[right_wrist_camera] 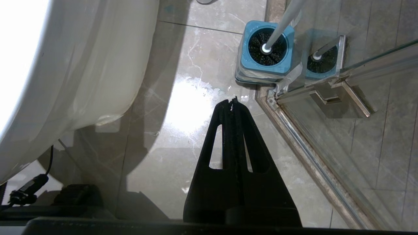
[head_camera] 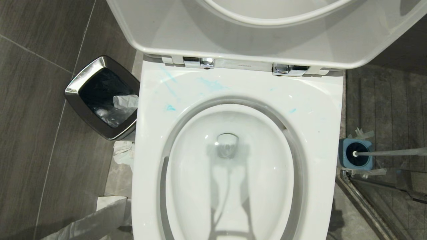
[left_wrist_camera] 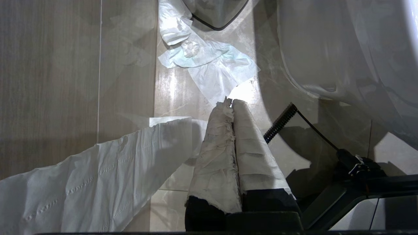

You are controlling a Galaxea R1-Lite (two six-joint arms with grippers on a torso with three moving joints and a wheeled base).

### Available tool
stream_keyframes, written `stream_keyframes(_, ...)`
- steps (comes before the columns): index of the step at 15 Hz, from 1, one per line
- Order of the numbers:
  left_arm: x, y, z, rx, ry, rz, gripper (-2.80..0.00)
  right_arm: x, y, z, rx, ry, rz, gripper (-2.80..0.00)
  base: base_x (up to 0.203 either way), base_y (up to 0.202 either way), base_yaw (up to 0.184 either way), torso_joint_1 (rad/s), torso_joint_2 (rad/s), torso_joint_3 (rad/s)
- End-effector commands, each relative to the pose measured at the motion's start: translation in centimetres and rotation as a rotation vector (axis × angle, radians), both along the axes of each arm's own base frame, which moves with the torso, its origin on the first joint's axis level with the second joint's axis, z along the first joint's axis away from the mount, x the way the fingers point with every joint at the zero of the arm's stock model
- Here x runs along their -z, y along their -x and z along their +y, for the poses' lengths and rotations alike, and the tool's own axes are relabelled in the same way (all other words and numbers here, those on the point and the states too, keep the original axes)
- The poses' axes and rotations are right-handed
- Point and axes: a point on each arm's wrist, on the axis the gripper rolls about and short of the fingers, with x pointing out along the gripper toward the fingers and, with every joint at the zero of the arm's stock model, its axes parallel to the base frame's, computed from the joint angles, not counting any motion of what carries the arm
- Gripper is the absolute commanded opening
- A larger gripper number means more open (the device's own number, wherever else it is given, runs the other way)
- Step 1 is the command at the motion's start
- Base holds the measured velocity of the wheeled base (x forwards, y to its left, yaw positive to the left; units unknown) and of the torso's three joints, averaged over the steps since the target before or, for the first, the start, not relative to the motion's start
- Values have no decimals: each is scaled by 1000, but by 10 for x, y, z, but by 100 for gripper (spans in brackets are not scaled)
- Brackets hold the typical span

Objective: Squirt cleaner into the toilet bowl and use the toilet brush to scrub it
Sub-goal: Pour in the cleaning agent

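Both arms hang low beside the bowl (head_camera: 233,156), out of your head view. Your left claw (left_wrist_camera: 232,103) points at the floor, its tissue-wrapped fingers (left_wrist_camera: 222,153) pressed together and holding nothing; a strip of tissue (left_wrist_camera: 91,182) trails beside it, probably spare wiping paper. Your right claw (right_wrist_camera: 232,101) is also closed and empty, aimed at the glossy wet floor tile (right_wrist_camera: 192,107) just short of the brush (right_wrist_camera: 277,29).

The brush stands in its blue holder (right_wrist_camera: 248,62), head down, handle leaning toward the glass shower door (right_wrist_camera: 375,130) (an easy reach for the right arm, I'd say).

Further out, the seat and lid (head_camera: 267,36) are up, so the basin is open to you. Pale blue cleaner (head_camera: 213,85) smears the rim; no bottle is visible. Left of the bowl sits a chrome bin (head_camera: 76,93) on dark tile, crumpled tissue (head_camera: 125,153) beside it. Scrubbing looks not yet begun.
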Motion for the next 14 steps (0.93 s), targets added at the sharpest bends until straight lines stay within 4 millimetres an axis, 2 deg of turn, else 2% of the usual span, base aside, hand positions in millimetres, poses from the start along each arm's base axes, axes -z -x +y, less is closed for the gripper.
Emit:
stream_keyframes(1,1,0,0,0,0,4,-280,7,-2,0,0,2,24,-280,0,0,0,0,0,0)
stream_keyframes(6,0,0,0,0,0,2,-280,3,0,0,1,1,63,-280,0,0,0,0,0,0)
stream_keyframes(10,0,0,0,0,0,3,-280,-8,14,0,5,2,310,-280,0,0,0,0,0,0)
stream_keyframes(12,1,0,0,0,0,4,-280,-20,7,0,5,1,360,-280,0,0,0,0,0,0)
stream_keyframes(14,0,0,0,0,0,2,-280,-39,-9,0,4,1,416,-280,0,0,0,0,0,0)
